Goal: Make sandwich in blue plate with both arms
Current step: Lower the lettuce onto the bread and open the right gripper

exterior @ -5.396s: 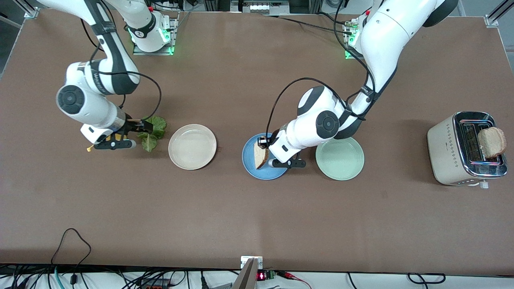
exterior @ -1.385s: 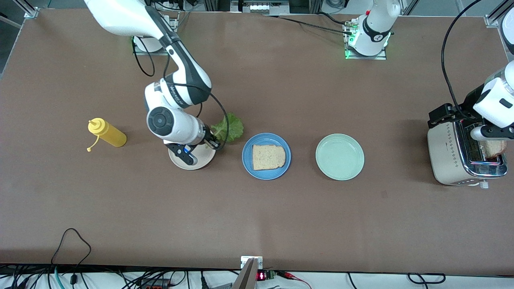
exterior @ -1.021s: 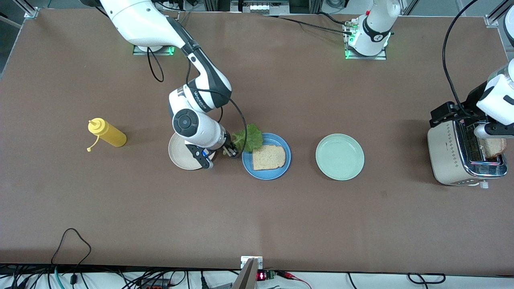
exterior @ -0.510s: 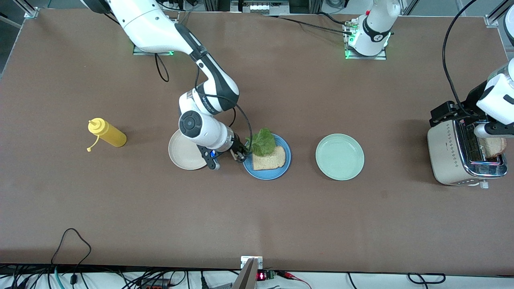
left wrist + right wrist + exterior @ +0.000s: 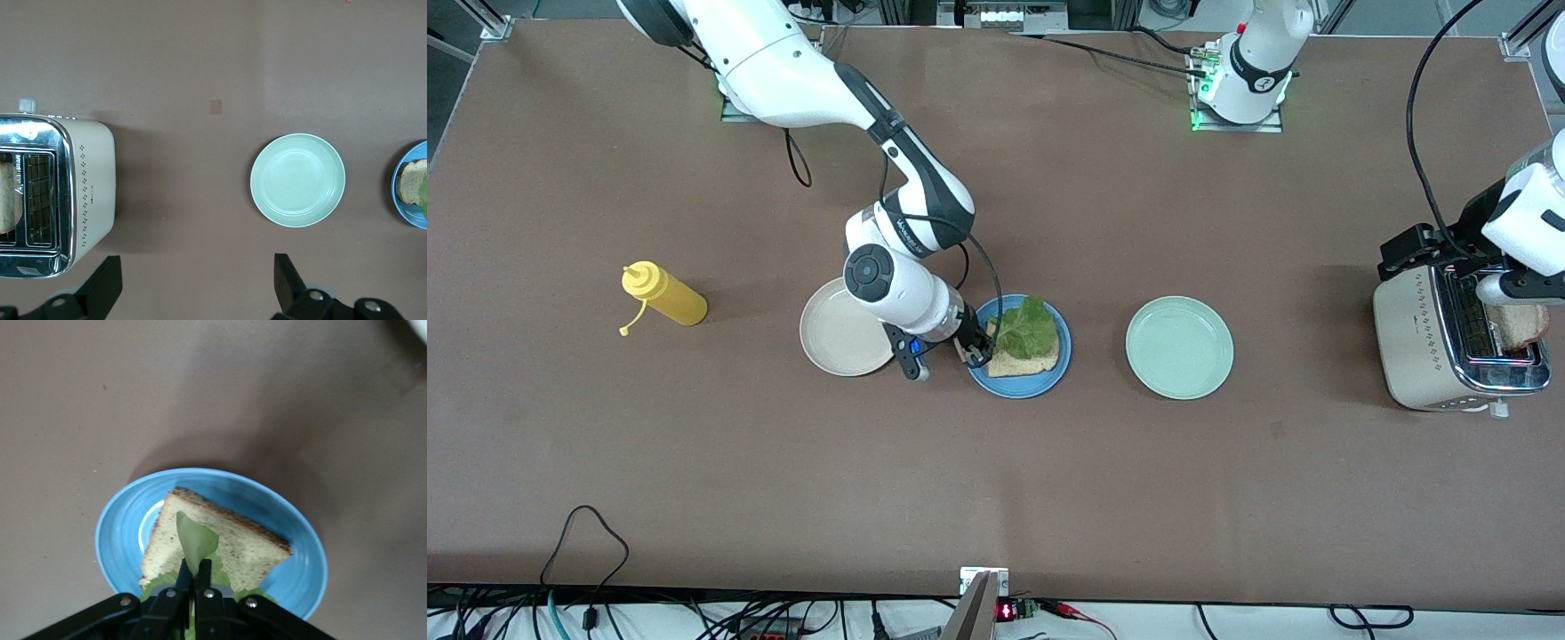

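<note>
Lettuce (image 5: 1028, 324) hangs pinched in the right gripper (image 5: 975, 345), fingers pressed together on the leaf's stem, draped over the bread slice (image 5: 1024, 354) on the blue plate (image 5: 1049, 382). The plate sits between the cream plate (image 5: 831, 342) and green plate (image 5: 1179, 348). Left gripper (image 5: 1507, 286) hovers over the toaster (image 5: 1423, 347), fingers spread; a second slice (image 5: 1519, 325) stands in its slot. Yellow bottle (image 5: 663, 300) lies toward the right arm's end.

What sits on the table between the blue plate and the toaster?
Only the pale green plate lies between the blue plate and the toaster; the front view shows bare tabletop either side.
</note>
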